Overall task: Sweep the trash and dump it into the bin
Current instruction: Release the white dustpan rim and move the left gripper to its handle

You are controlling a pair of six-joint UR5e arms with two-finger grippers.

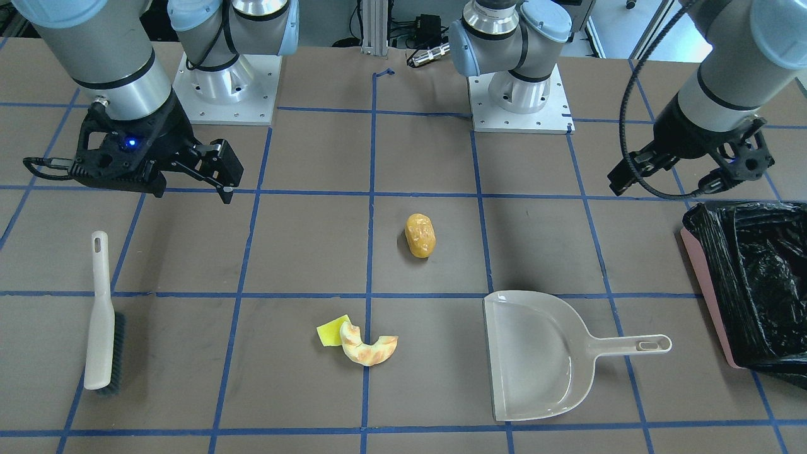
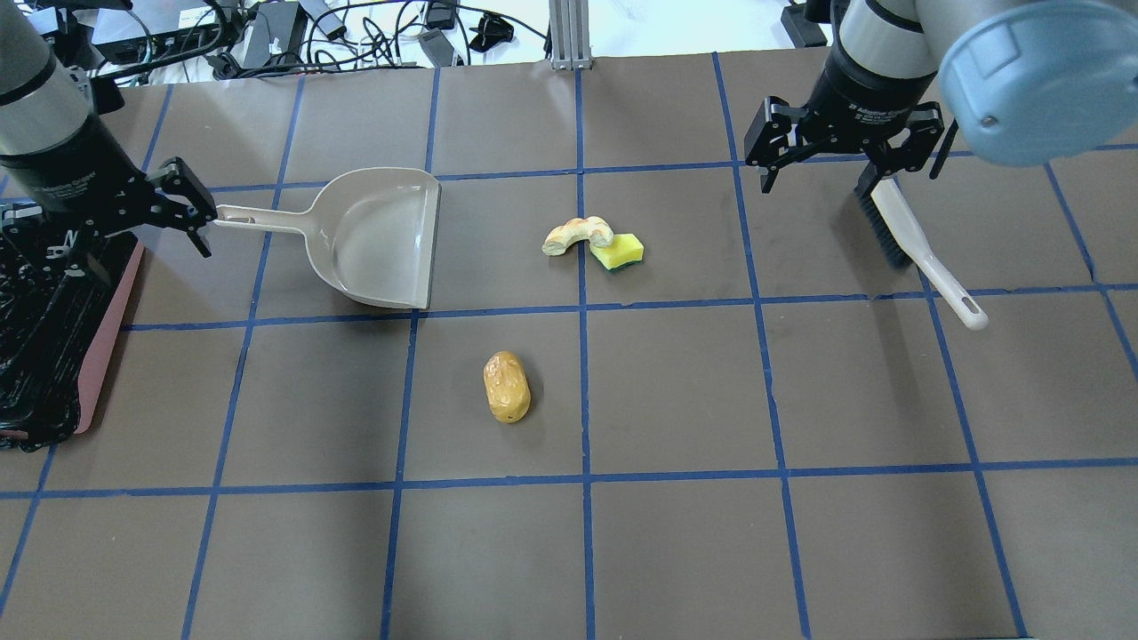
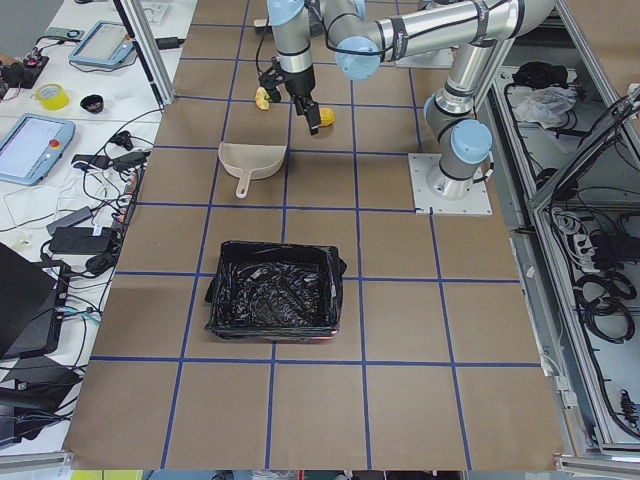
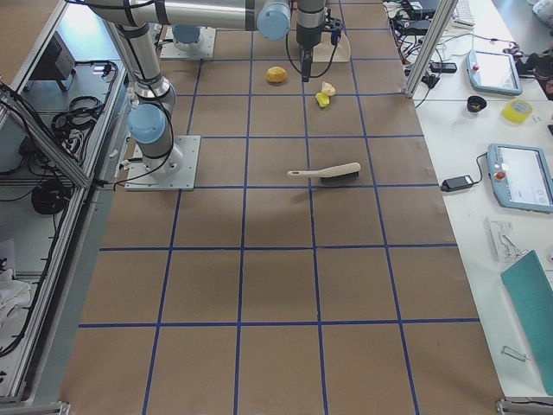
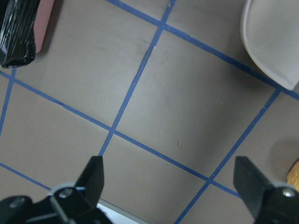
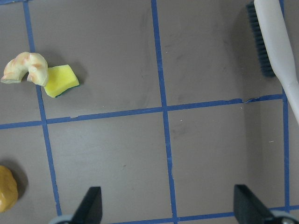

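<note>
Nearest to me on the brown, blue-taped table (image 2: 676, 382) lies the lumpy yellow-orange oval (image 2: 507, 387), on my side of the beige dustpan (image 2: 382, 240) and a little to the right of its open mouth, apart from everything else.

The bin (image 2: 44, 338), pink-sided and lined with a crinkly black bag, sits at the table's left edge, beyond the end of the dustpan's handle and on my side of it.

The dustpan lies flat with nothing in it, handle toward the bin and mouth toward the trash. To the right of that mouth, near but not touching it, the curved pale-orange ring piece (image 2: 576, 236) rests against the flat yellow square (image 2: 620, 252).

My left gripper (image 5: 168, 168) hangs over bare table between the bin and the dustpan, well to my side of the handle's tip. Its jaws are spread wide, with nothing between them and nothing touched.

The brush (image 2: 916, 244) lies well to the right of the dustpan, past the trash, bristles on the far end and handle angled back toward me.

My right gripper (image 6: 167, 191) hovers by the brush's handle end, on the side toward the dustpan. Its jaws are also spread wide, gripping nothing and clear of the brush.
</note>
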